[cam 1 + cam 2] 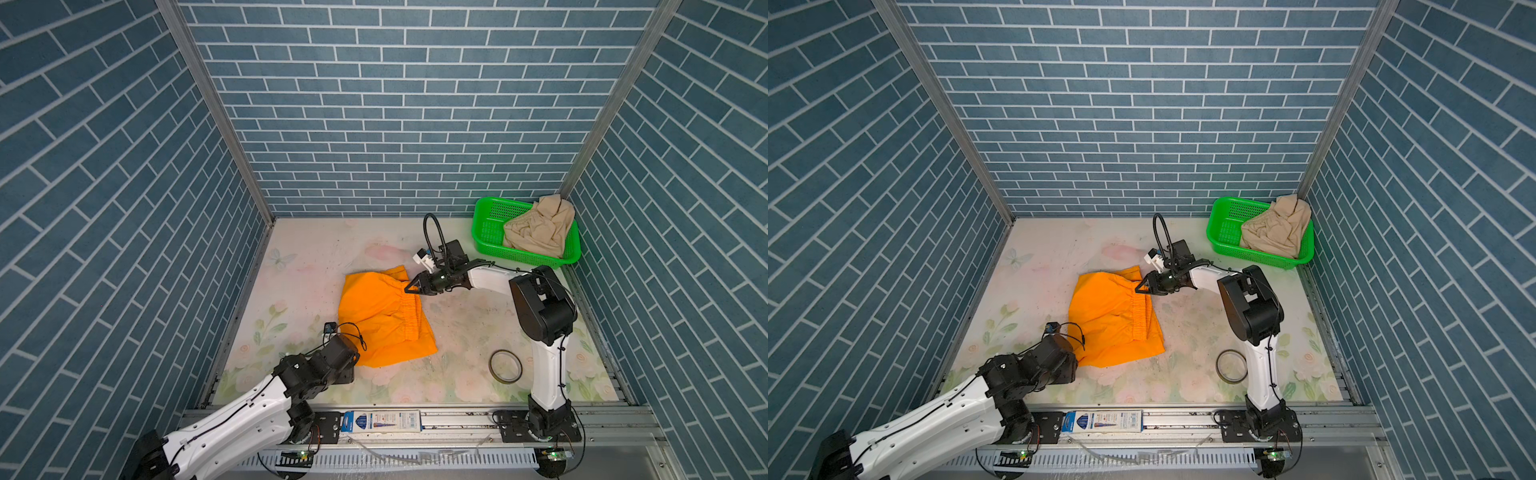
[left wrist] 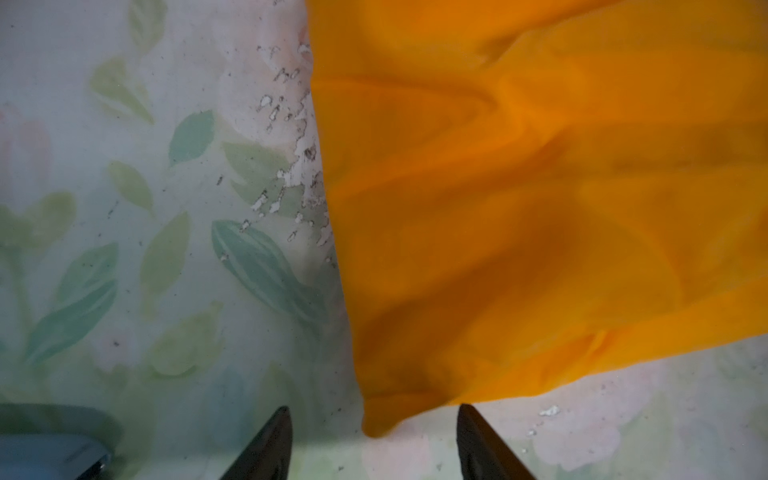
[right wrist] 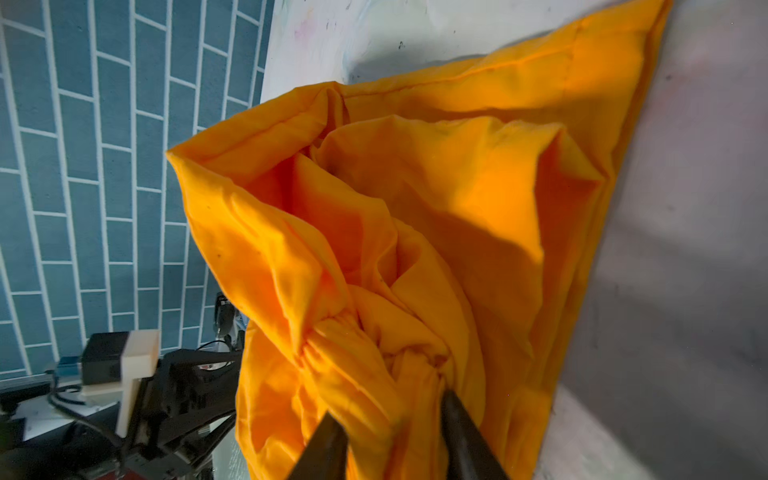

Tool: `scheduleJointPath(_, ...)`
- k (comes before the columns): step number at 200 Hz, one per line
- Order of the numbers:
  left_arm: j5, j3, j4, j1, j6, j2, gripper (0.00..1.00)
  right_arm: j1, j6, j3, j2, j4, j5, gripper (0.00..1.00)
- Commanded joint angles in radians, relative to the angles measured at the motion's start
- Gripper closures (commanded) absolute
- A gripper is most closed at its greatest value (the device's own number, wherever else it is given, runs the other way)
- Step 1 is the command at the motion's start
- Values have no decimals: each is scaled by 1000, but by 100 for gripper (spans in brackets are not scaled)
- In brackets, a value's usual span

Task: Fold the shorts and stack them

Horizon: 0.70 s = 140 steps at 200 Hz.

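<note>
The floral desk (image 1: 457, 332) carries the orange shorts (image 1: 382, 316), lying rumpled in the middle. A green basket (image 1: 482, 232) sits in the far right corner with the beige shorts (image 1: 536, 232) heaped inside. The right tool (image 1: 409, 286) is at the waistband's far end, jaws parted around gathered cloth. The left tool (image 2: 374, 413) is released, with the shorts' near-left corner lying between its jaws. A tape ring (image 1: 505, 365) lies near right.

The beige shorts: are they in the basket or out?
In: the beige shorts lie crumpled, unfolded, inside the green perforated basket.
</note>
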Motion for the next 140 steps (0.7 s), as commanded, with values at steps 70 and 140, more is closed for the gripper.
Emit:
scheduleJointPath(70, 1, 120, -79, -4, -11, -54, 24, 25, 77, -317, -468, -208, 213, 41)
scheduleJointPath(140, 55, 1, -12, -5, -53, -48, 25, 195, 234, -550, -532, 11, 299, 40)
